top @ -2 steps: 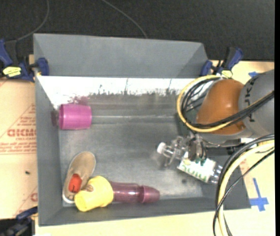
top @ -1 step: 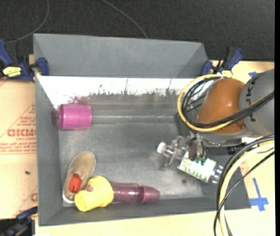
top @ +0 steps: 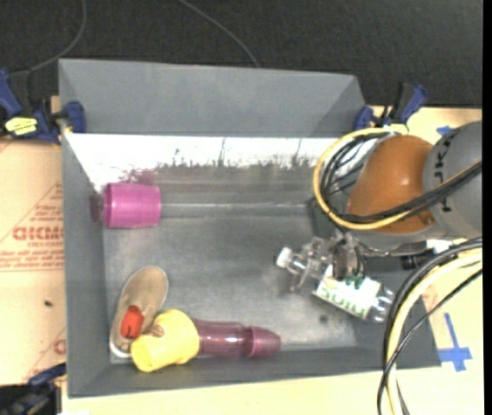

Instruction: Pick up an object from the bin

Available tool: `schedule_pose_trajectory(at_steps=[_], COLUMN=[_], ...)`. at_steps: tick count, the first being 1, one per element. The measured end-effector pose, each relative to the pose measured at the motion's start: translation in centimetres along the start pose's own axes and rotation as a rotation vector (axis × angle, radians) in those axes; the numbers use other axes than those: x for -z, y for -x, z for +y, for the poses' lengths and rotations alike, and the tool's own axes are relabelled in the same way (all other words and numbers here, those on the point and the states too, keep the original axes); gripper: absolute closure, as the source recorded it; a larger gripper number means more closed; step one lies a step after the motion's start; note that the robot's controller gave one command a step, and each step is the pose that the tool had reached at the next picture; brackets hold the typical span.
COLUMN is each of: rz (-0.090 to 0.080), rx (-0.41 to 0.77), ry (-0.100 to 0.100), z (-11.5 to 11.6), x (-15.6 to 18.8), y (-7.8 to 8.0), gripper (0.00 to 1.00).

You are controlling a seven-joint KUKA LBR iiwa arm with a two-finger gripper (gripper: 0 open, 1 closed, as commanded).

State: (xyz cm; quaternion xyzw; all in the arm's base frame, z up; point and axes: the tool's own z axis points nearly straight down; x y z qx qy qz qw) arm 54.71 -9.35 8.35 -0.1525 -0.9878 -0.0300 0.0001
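In the camera view, a grey metal bin (top: 81, 275) is seen from above. The arm (top: 463, 175) is seen entering from the right, its orange wrist cover (top: 388, 184) ringed by cables (top: 322, 175). The gripper (top: 308, 266) is positioned over the right part of the bin floor; whether it is open or closed cannot be told. A small clear bottle with a green-printed white label is seen just beside it, near the right wall. Well apart, at the left, a pink cup (top: 130, 206) is laid on its side. In the near left corner a beige oval piece (top: 146, 288), a red piece (top: 130, 323), a yellow piece (top: 166, 341) and a purple tube (top: 233, 341) are heaped together.
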Motion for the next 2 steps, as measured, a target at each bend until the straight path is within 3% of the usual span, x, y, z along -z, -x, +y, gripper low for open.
schedule_pose_trajectory(at_steps=[2], rz=[0.002], rx=[0.0], ry=[0.001], z=[0.05], x=[0.96], y=[-0.08], gripper=[1.0])
